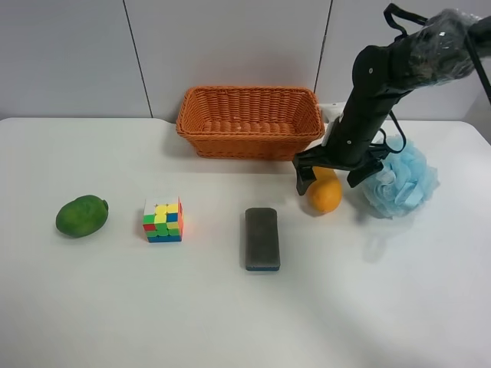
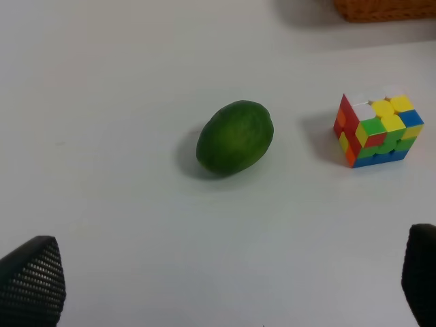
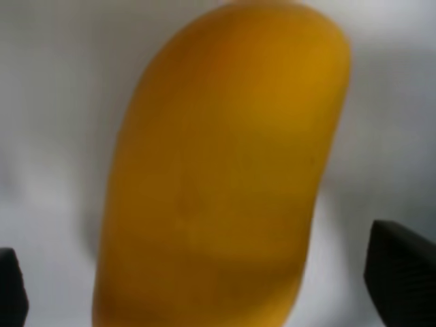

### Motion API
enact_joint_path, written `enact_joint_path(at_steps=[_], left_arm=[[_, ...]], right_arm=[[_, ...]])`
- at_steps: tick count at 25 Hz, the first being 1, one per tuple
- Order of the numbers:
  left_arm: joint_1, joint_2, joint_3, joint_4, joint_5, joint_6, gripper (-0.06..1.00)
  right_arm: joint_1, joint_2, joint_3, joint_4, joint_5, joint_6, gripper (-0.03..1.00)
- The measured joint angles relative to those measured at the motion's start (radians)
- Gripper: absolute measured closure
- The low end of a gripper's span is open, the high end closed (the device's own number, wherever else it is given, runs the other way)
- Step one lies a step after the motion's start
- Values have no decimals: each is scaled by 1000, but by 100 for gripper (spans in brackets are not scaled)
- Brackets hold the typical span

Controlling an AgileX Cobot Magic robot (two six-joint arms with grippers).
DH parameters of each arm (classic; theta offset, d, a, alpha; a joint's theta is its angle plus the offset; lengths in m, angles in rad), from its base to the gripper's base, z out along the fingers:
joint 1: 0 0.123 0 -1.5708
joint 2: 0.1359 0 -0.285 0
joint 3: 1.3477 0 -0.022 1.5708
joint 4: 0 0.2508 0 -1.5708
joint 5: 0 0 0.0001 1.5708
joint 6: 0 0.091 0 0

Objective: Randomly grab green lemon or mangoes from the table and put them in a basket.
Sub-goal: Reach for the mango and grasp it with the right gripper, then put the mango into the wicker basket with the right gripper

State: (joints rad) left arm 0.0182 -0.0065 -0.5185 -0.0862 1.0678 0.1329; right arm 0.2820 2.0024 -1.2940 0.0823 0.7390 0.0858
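The orange-yellow mango [image 1: 325,193] lies on the white table [image 1: 153,307] in front of the wicker basket [image 1: 249,142]. My right gripper [image 1: 328,182] is open and lowered over the mango, one finger on each side. In the right wrist view the mango [image 3: 225,170] fills the frame between the two fingertips [image 3: 398,272]. The green lemon [image 1: 81,215] lies at the exterior view's far left. The left wrist view shows the green lemon [image 2: 235,136] ahead of my open, empty left gripper [image 2: 225,279]. The left arm is out of the exterior view.
A multicoloured puzzle cube [image 1: 163,220] sits beside the green lemon and also shows in the left wrist view [image 2: 378,129]. A dark grey block [image 1: 262,238] lies mid-table. A blue bath pouf [image 1: 399,180] touches the right arm's far side. The basket's corner [image 2: 388,8] shows.
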Motion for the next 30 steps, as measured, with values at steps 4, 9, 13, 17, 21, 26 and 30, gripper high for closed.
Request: enact_joint_path(at_steps=[4,9,13,17,21,26,30], left_arm=[[0,0,0,0,0,0,-5],[0,0,0,0,0,0,-5],[0,0,0,0,0,0,-5],[0,0,0,0,0,0,-5],[0,0,0,0,0,0,-5],[0,0,0,0,0,0,-5],[0,0,0,0,0,0,-5]], right_arm=[[0,16,-1,0,-17,0,-2],[0,36,-1,15,-21,-7,-2],[0,47,-1,24,-21,-12,3],[0,48,-1,25,-21,-13,17],[0,48,-1,26,-17,-16,31],[0,48,-1,26,-17,-16,31],[0,47,-1,34,-8,-16,31]])
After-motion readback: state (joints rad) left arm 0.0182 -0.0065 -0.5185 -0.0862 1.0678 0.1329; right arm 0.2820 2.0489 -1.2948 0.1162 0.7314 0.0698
